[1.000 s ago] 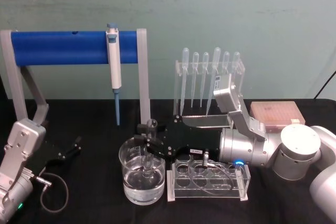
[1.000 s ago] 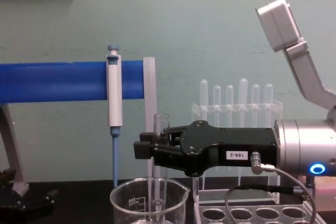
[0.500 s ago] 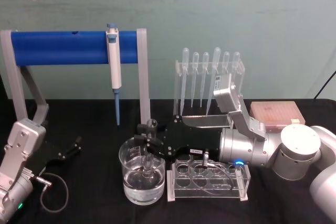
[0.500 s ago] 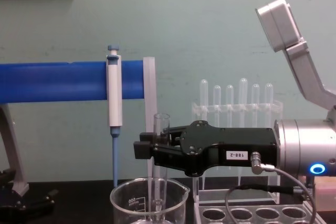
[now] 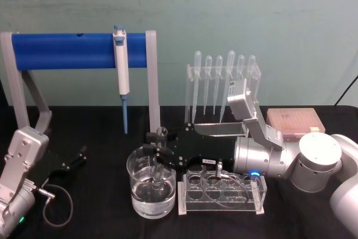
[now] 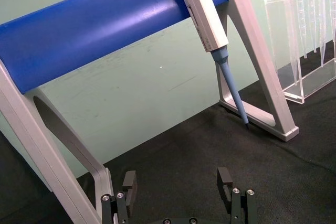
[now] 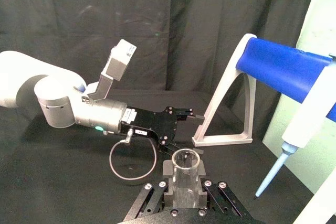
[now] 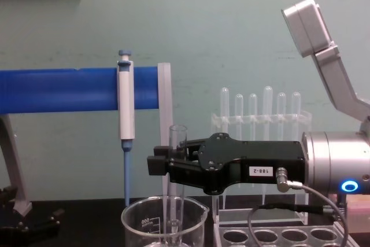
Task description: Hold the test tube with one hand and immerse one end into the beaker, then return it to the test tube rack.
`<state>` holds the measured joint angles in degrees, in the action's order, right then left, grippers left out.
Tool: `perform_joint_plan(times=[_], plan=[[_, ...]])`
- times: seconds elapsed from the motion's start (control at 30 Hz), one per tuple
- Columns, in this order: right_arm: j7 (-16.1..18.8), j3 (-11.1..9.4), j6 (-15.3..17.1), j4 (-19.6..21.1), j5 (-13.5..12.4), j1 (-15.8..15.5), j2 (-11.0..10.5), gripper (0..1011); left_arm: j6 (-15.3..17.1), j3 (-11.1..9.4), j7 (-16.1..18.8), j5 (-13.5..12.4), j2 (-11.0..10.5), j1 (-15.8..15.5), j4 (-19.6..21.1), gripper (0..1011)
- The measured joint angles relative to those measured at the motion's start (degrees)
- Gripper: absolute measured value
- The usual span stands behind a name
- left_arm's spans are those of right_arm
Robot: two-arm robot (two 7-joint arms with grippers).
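Note:
My right gripper (image 8: 167, 164), a black block labelled 188-2, is shut on the test tube (image 8: 177, 135). It holds the clear tube upright over the beaker (image 8: 136, 221). The tube's rimmed open top stands above the jaws, and its lower part reaches down inside the beaker. From the head view the tube (image 5: 161, 134) dips into the liquid in the beaker (image 5: 137, 191), held by the right gripper (image 5: 158, 152). The right wrist view looks down into the tube's mouth (image 7: 185, 167). My left gripper (image 5: 74, 160) rests on the cloth at the left, open (image 6: 178, 190).
A blue bar stand (image 5: 67, 50) with a white-and-blue pipettor (image 5: 121, 68) rises behind the beaker. A clear rack of thin pipettes (image 5: 224, 82) stands at the back. A clear tube rack (image 5: 221, 191) sits right beside the beaker, and a pink box (image 5: 293, 120) lies at far right.

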<state>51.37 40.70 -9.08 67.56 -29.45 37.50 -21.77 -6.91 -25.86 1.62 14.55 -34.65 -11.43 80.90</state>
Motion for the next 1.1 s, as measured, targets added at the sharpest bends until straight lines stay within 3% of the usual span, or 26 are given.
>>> perform_joint_plan(times=[0.83, 1.1], plan=[[1.3, -0.4, 0.2, -0.1, -1.0, 0.0, 0.2, 224, 0.0, 0.0, 0.0, 0.0, 0.0, 0.0, 0.0, 1000], [1.4, -0.8, 2.2, 2.5, -2.0, 0.0, -0.8, 224, 0.0, 0.0, 0.0, 0.0, 0.0, 0.0, 0.0, 1000]])
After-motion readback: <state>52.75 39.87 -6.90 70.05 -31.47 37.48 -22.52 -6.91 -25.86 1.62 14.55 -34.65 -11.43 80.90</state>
